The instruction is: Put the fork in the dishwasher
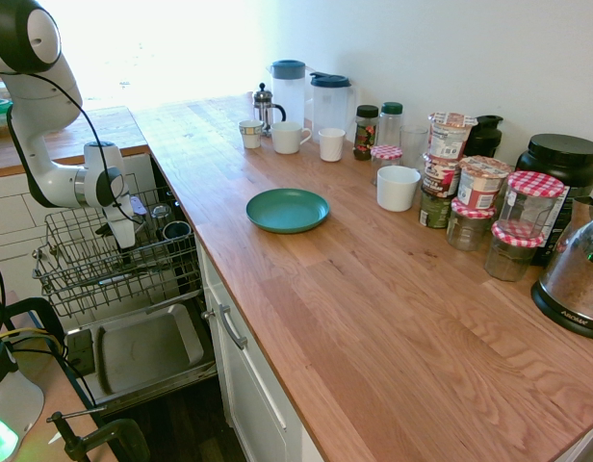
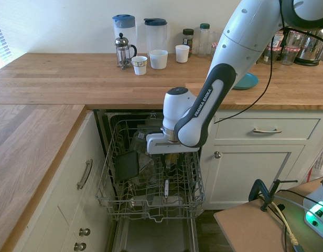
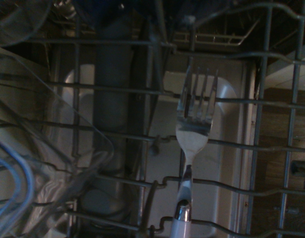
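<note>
I see the fork (image 3: pixel 193 144) lying across the wires of the dishwasher (image 2: pixel 151 178) rack, tines clear. The end effector (image 2: pixel 171 157) hangs above it, pointing down; its fingers are apart. "FRANKA EMIKA" reads along the arm (image 2: pixel 203 105). The teal plate (image 1: pixel 287 210) sits on the tabletop (image 1: pixel 373 308).

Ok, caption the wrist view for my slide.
Silver fork lying on the grey wire rack of the dishwasher, tines toward the dark interior.
</note>
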Robot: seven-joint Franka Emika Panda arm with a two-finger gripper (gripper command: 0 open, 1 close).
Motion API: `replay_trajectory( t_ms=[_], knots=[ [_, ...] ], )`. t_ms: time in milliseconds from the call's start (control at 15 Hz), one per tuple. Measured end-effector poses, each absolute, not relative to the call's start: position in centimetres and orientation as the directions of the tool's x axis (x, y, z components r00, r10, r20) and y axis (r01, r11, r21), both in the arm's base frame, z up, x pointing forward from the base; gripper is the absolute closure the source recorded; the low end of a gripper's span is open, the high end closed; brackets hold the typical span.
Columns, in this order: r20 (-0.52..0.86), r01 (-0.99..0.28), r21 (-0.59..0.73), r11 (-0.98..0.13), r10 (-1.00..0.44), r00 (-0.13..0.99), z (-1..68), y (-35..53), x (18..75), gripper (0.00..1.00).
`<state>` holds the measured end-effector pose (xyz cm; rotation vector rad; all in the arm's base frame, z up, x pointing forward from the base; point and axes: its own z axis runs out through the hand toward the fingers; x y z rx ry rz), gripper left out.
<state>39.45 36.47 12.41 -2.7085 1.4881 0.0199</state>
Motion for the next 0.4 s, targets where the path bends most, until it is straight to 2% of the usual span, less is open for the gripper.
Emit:
replay_trajectory(
  t_ms=[400],
  knots=[
    [0.037, -0.843, -0.081, -0.532, -0.846, 0.531, 22.6, 38.9, 37.9, 0.0]
  ],
)
